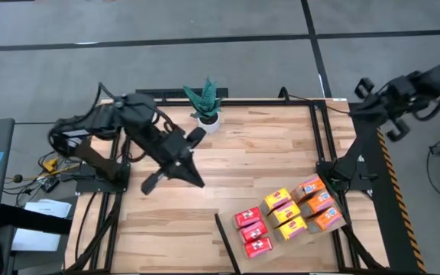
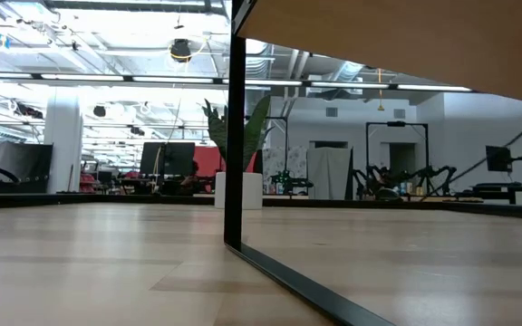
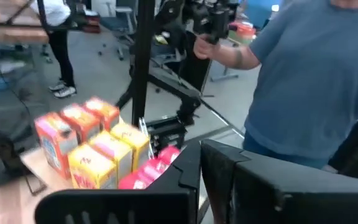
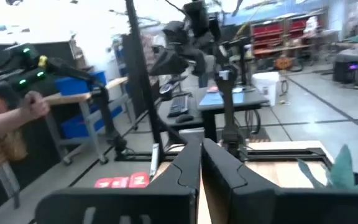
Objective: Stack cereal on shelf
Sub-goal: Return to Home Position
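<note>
Nine cereal boxes cornered; left end effector, right end effector pressed together.

Seen from above, even overhead light falls on the tabletop, bright and without glare. The left arm, toward 9 o'clock, is smeared and casts only a faint shadow. At table height, ceiling strip lights at 10 o'clock burn white, the potted plant stands backlit, and the shelf at 1 o'clock lies in shade. The left wrist view is blurred throughout, with the cereal boxes at 8 o'clock streaked. The right wrist view is blurred too and washed out at 11 o'clock.
</note>
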`<state>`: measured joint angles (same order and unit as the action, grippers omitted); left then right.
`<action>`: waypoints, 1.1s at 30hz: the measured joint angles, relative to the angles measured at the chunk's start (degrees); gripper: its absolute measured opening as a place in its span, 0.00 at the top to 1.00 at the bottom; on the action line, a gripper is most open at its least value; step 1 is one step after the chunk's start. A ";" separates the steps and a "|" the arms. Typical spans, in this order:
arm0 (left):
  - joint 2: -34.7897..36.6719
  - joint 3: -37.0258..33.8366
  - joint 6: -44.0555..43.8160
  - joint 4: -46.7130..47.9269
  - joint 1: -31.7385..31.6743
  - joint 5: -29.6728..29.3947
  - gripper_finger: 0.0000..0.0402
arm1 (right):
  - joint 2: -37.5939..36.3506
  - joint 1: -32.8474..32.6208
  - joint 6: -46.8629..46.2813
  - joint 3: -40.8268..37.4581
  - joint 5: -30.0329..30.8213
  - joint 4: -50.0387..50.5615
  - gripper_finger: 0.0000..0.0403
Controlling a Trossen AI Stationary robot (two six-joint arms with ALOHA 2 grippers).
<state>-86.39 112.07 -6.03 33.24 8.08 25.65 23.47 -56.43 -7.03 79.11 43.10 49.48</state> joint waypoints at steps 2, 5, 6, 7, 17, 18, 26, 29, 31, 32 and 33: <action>3.98 -10.80 -1.11 -8.03 -0.74 2.09 1.00 | -3.96 -1.65 -0.29 -5.77 1.49 -3.31 0.91; 12.47 -29.11 -5.88 -25.38 -2.11 3.48 1.00 | -9.47 -4.37 -0.39 -13.24 4.75 -8.54 0.92; 15.62 -35.30 -8.27 -30.55 -2.66 3.17 1.00 | -11.40 -5.18 -0.41 -15.40 5.79 -10.09 0.93; 18.26 -41.95 -10.78 -37.02 -3.20 2.52 1.00 | -13.35 -5.90 -0.43 -17.48 6.75 -11.56 0.93; 36.18 -86.24 -25.92 -84.22 -7.73 0.99 1.00 | -22.46 -14.84 6.27 -34.70 23.04 -25.19 0.91; 37.66 -89.00 -26.74 -85.53 -8.36 0.72 1.00 | -22.40 -15.40 5.75 -35.71 22.97 -25.87 0.91; 50.33 -100.42 -31.06 -87.63 -11.21 2.58 1.00 | -21.56 -19.27 5.91 -48.33 19.77 -50.93 0.92; 54.21 -102.22 -31.33 -88.10 -12.52 4.31 1.00 | -19.44 -18.80 17.04 -52.89 16.10 -70.10 0.93; 56.52 -103.13 -31.67 -87.51 -13.75 5.99 1.00 | -17.59 -17.91 25.21 -54.23 12.67 -79.42 0.93; 57.50 -103.31 -31.99 -87.33 -14.41 6.77 1.00 | -16.80 -17.38 28.30 -54.33 11.92 -83.14 0.93; 58.53 -103.52 -32.32 -86.83 -15.16 7.34 1.00 | -16.07 -16.65 30.88 -54.30 11.02 -86.44 0.93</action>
<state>-27.85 8.54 -38.35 -53.59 -7.08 32.99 7.40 -73.08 23.85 24.81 54.11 -36.96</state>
